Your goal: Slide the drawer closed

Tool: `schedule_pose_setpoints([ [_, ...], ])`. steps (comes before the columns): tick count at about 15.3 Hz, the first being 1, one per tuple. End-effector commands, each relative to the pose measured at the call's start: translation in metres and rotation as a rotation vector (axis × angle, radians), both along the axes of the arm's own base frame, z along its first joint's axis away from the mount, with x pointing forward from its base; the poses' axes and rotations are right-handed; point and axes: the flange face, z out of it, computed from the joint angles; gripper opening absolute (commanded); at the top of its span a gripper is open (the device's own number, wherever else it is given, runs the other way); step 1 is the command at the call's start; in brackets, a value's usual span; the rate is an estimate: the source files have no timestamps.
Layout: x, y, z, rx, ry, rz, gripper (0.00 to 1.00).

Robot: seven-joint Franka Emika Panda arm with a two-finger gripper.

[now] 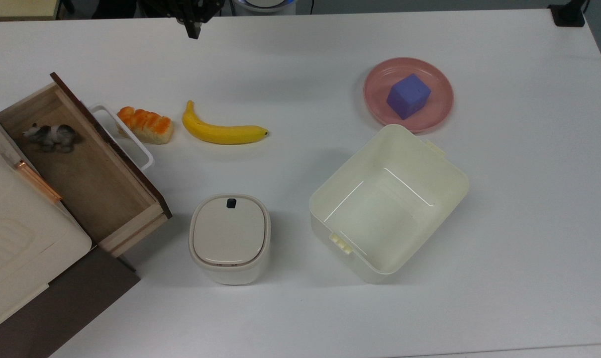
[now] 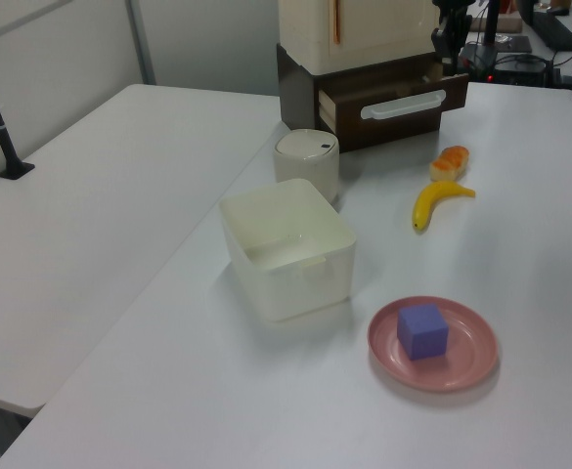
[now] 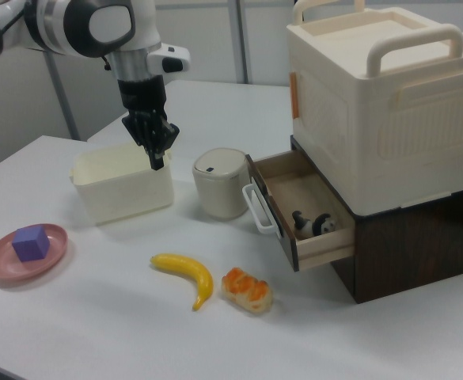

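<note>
The drawer (image 1: 96, 179) stands pulled out of the brown cabinet (image 1: 56, 308) at the top view's left. It is a light-wood box with a dark front panel and a white loop handle (image 1: 126, 136). A small grey-and-white toy animal (image 1: 51, 136) lies inside it. The drawer (image 3: 294, 198) also shows open in the right view, and its front (image 2: 393, 103) faces the table in the left view. My gripper (image 1: 193, 32) hangs shut and empty above the table's far edge, well away from the handle. In the right view the gripper (image 3: 158, 161) points down above the table.
A bread piece (image 1: 145, 125) and a banana (image 1: 223, 132) lie just beside the handle. A lidded cream bin (image 1: 229, 238) stands near the drawer's corner. An open cream bin (image 1: 445, 174) and a pink plate (image 1: 377, 107) with a purple cube (image 1: 408, 96) sit further right. A cream appliance (image 3: 373, 103) tops the cabinet.
</note>
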Motion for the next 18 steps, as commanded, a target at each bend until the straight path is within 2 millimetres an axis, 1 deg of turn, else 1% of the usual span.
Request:
schedule_pose_setpoints([
  [1, -0.005, -0.006, -0.021, 0.007, 0.022, 0.017, 0.0],
  [3, 0.0, -0.013, -0.049, -0.005, -0.022, 0.006, 0.0],
  [5, 0.005, -0.021, -0.066, -0.018, -0.072, -0.012, 0.0],
  [8, 0.01, -0.043, -0.085, -0.031, -0.14, -0.049, 0.0],
  [10, 0.015, -0.047, -0.104, -0.035, -0.152, -0.055, 0.0],
  [11, 0.019, -0.053, -0.12, -0.038, -0.151, -0.064, 0.0],
  [12, 0.022, -0.057, -0.131, -0.042, -0.161, -0.071, 0.0],
  [13, 0.025, -0.058, -0.152, -0.046, -0.158, -0.071, 0.0],
  [14, 0.027, -0.062, -0.165, -0.051, -0.154, -0.073, 0.0],
  [15, 0.028, -0.067, -0.173, -0.052, -0.151, -0.082, 0.0],
  [16, 0.024, -0.09, -0.183, -0.055, -0.14, -0.118, 0.0],
  [18, 0.029, -0.099, -0.202, -0.056, -0.14, -0.135, 0.0],
])
